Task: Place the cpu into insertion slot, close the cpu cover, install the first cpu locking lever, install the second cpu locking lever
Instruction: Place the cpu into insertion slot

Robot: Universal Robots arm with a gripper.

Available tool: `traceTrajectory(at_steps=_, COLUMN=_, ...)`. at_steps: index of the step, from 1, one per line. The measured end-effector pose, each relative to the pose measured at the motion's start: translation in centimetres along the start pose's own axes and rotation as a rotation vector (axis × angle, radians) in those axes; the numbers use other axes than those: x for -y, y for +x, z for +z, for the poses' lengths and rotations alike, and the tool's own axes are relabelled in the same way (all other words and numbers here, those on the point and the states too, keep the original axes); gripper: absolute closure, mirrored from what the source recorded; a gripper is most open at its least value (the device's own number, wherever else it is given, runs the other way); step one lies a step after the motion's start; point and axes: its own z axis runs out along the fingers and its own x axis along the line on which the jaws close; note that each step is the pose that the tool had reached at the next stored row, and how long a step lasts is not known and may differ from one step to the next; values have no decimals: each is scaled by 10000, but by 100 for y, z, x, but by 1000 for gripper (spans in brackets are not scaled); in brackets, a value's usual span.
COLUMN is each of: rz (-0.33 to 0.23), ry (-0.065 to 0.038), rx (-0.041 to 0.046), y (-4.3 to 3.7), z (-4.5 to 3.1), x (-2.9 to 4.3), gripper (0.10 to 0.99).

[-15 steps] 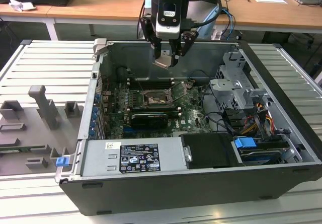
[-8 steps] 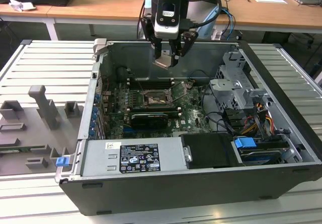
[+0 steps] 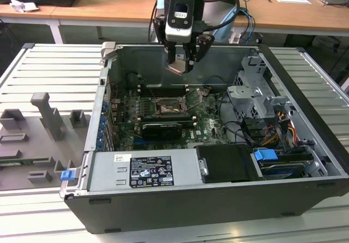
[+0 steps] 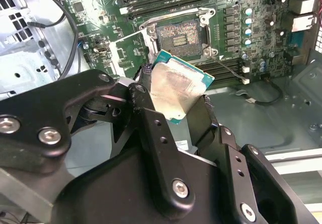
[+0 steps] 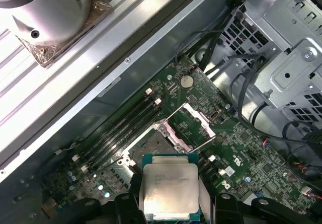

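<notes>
1. The tool (image 4: 175, 108) pinches the cpu (image 4: 177, 88) by two opposite edges. The chip is tilted, pale metal face outward, and held above the open computer case (image 3: 136, 63).
2. The insertion slot (image 4: 182, 36) lies below the chip, well apart from it. It looks bare, and in the exterior view it sits slightly toward that view's left of the tool.
3. Beside the slot, the cpu cover (image 5: 195, 125) lies swung open.

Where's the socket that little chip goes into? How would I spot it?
Look inside the open computer case, at the green circuit board on its floor. Near the board's middle sits the insertion slot, a small dark square with a metal rim. The memory slots beside it are long and narrow; it alone is square.
</notes>
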Motion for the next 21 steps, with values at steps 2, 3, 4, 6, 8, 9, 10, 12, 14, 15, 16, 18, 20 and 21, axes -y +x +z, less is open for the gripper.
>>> traceTrajectory(at_steps=2, rz=77, ry=-2, rx=7, y=0, z=1, x=0, gripper=561)
traceTrajectory(at_steps=3, rz=109, ry=-2, rx=9, y=0, z=1, x=0, gripper=561)
traceTrajectory(at_steps=4, rz=159, ry=-3, rx=13, y=0, z=2, x=0, gripper=561)
traceTrajectory(at_steps=6, rz=228, ry=-5, rx=19, y=0, z=3, x=0, gripper=561)
traceTrajectory(at_steps=8, rz=312, ry=-6, rx=27, y=0, z=4, x=0, gripper=561)
traceTrajectory(at_steps=9, rz=384, ry=-8, rx=34, y=0, z=4, x=0, gripper=561)
traceTrajectory(at_steps=10, rz=438, ry=-8, rx=38, y=0, z=5, x=0, gripper=561)
traceTrajectory(at_steps=12, rz=541, ry=-11, rx=47, y=0, z=8, x=1, gripper=561)
traceTrajectory(at_steps=14, rz=656, ry=-13, rx=57, y=0, z=9, x=1, gripper=561)
traceTrajectory(at_steps=15, rz=697, ry=-14, rx=61, y=0, z=10, x=1, gripper=561)
traceTrajectory(at_steps=16, rz=727, ry=-14, rx=64, y=0, z=10, x=1, gripper=561)
traceTrajectory(at_steps=18, rz=812, ry=-16, rx=70, y=0, z=11, x=1, gripper=561)
traceTrajectory(at_steps=20, rz=870, ry=-18, rx=76, y=0, z=12, x=1, gripper=561)
traceTrajectory(at_steps=21, rz=896, ry=-18, rx=78, y=0, z=12, x=1, gripper=561)
